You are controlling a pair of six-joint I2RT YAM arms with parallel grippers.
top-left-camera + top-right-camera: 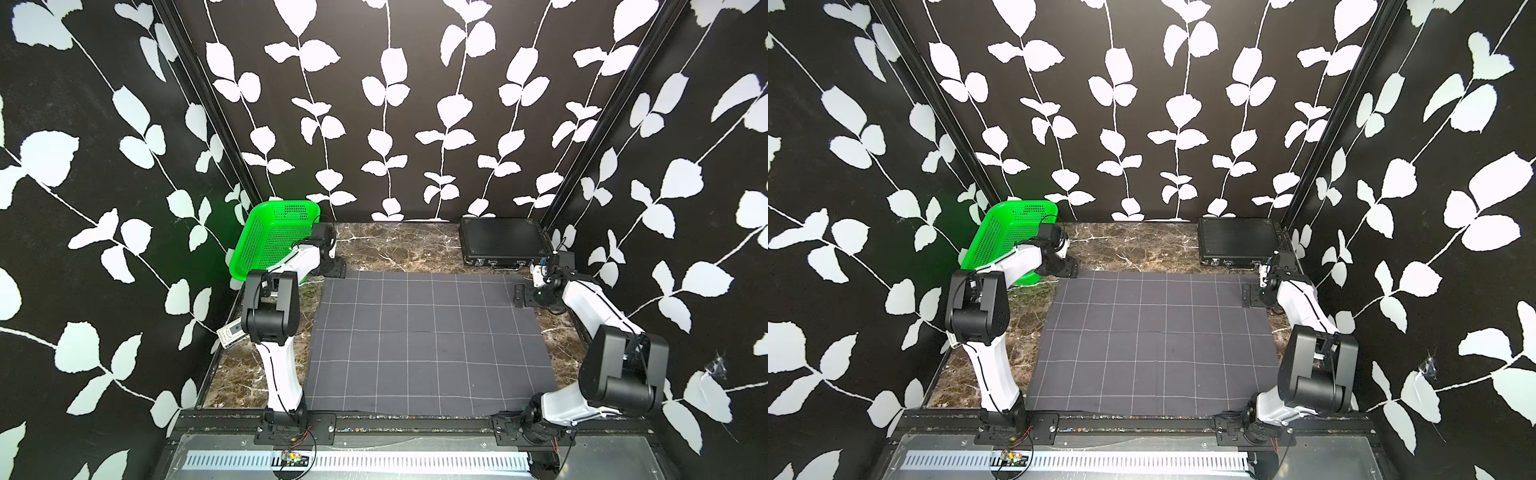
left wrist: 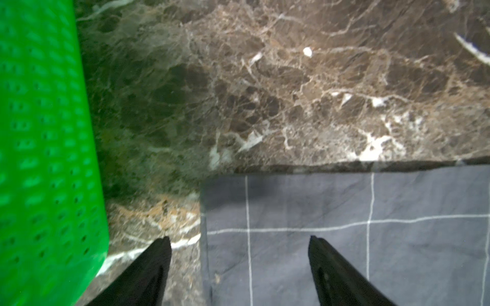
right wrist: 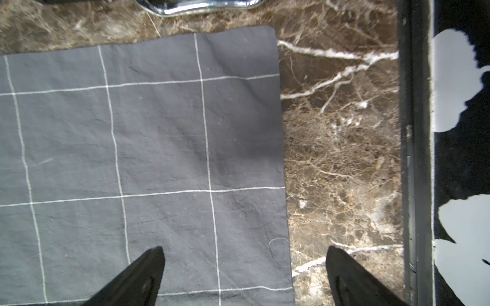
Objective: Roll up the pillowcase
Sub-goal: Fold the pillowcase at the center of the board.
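both top views look from high above the near edge of the table (image 1: 386,249), tilted down toward the back wall (image 1: 415,124), far enough off to hold the whole pillowcase (image 1: 428,345); the two fields are nearly the same, shifted slightly sideways. left wrist view: close over the pillowcase's far left corner, facing down past the left gripper (image 2: 238,237), the green basket (image 2: 47,159) along one side. right wrist view: close over the far right corner, facing down past the right gripper (image 3: 244,247). both corners appear in both top views too.
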